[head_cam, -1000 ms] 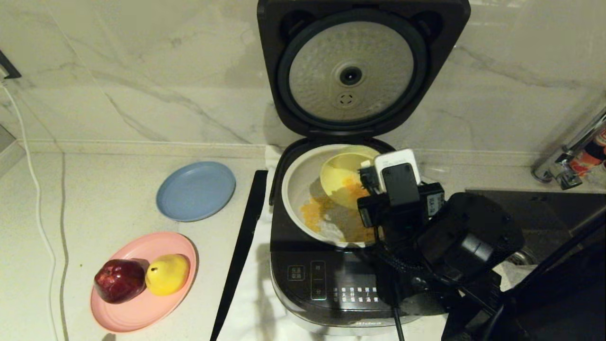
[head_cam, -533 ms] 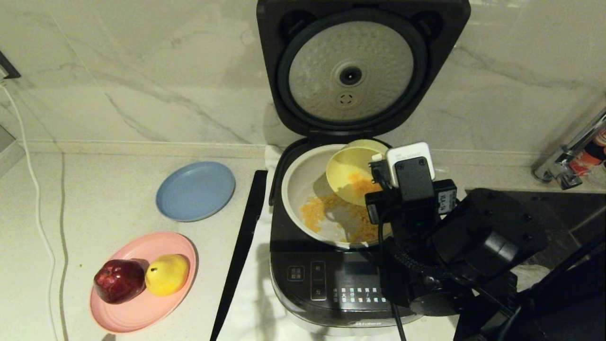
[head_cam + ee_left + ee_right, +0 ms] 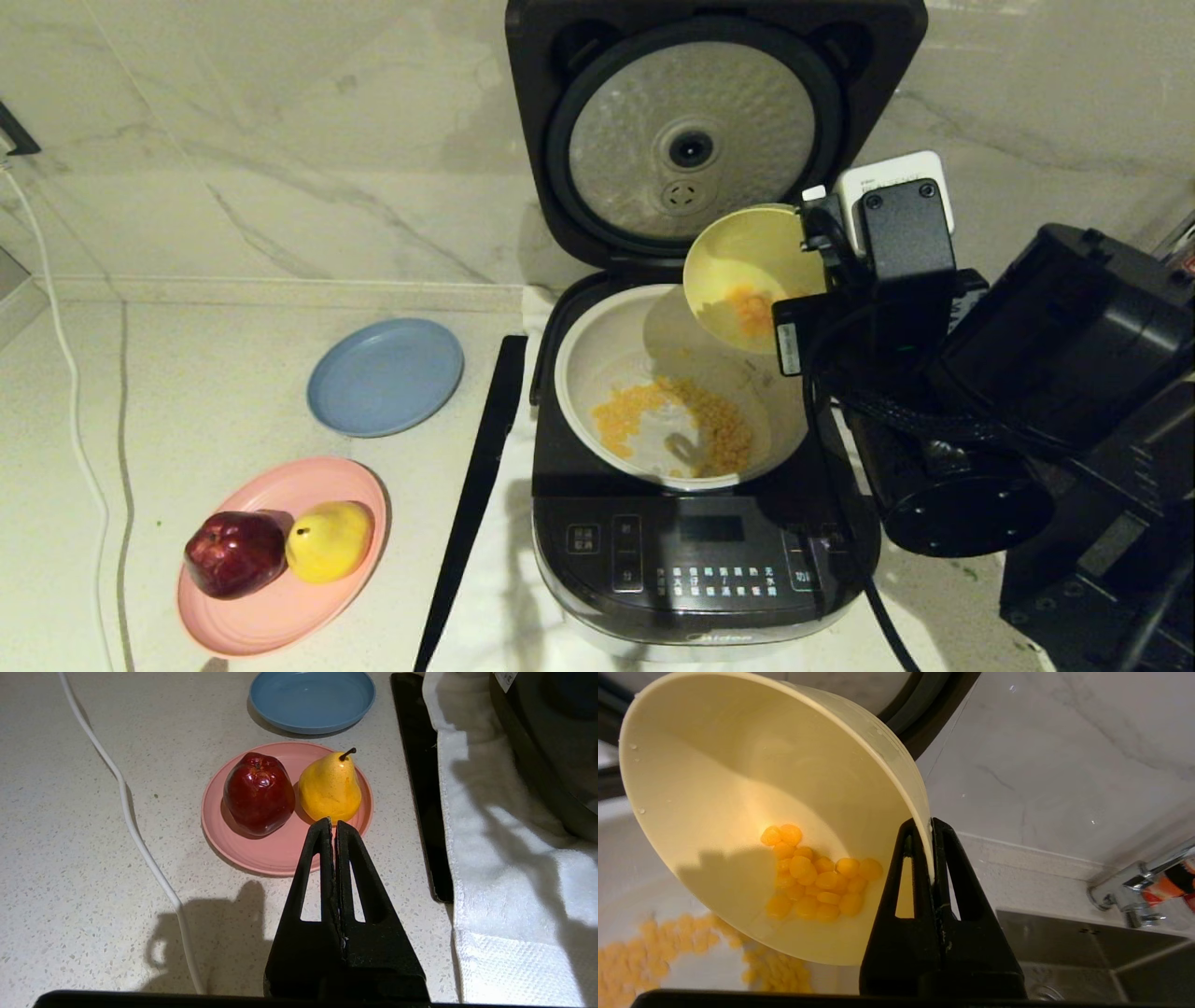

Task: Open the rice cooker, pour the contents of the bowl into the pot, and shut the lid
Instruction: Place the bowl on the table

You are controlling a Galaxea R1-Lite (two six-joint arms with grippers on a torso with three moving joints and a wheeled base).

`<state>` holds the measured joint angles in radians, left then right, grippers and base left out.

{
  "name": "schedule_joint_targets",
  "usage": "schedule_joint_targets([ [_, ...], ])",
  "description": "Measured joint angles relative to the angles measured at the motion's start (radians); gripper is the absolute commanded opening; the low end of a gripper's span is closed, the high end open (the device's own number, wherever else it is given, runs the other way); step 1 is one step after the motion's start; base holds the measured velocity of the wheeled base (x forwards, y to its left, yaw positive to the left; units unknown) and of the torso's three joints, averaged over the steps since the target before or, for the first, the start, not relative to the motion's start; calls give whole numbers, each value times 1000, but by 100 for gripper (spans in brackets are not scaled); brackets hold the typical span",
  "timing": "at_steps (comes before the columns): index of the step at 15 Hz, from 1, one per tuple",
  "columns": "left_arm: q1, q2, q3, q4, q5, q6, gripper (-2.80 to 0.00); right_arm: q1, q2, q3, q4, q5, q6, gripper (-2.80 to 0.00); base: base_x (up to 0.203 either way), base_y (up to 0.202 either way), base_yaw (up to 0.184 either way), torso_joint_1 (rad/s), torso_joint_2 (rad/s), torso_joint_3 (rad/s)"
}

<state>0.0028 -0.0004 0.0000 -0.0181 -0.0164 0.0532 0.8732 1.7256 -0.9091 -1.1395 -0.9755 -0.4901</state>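
Observation:
The dark rice cooker (image 3: 700, 551) stands with its lid (image 3: 695, 140) raised upright, silver underside facing me. Its cream pot (image 3: 583, 364) holds a spread of yellow kernels (image 3: 691, 434). My right gripper (image 3: 930, 826) is shut on the rim of the pale yellow bowl (image 3: 747, 271) (image 3: 738, 788), which hangs tilted above the pot's far right side. Some of the contents (image 3: 812, 877) still lie inside the bowl. My left gripper (image 3: 332, 823) is shut and empty, low over the counter near the pink plate.
A pink plate (image 3: 271, 607) with a red apple (image 3: 235, 553) and a yellow pear (image 3: 329, 539) sits front left; a blue plate (image 3: 386, 375) lies behind it. A black strip (image 3: 471, 495) and white cloth (image 3: 504, 882) lie beside the cooker. A tap (image 3: 1120, 317) and sink are right.
My right arm has lifted the bowl up and to the right, out of the pot. More kernels now show on the pot's bottom.

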Motion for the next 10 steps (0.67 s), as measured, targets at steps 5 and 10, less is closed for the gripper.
schedule_joint_targets([
  [5,0,0,0,0,0,0,-280,-17,-115,-154,533,39,234,-280,0,0,0,0,0,0],
  [10,0,0,0,0,0,0,-280,-103,-243,-347,1274,294,681,-280,0,0,0,0,0,0],
])
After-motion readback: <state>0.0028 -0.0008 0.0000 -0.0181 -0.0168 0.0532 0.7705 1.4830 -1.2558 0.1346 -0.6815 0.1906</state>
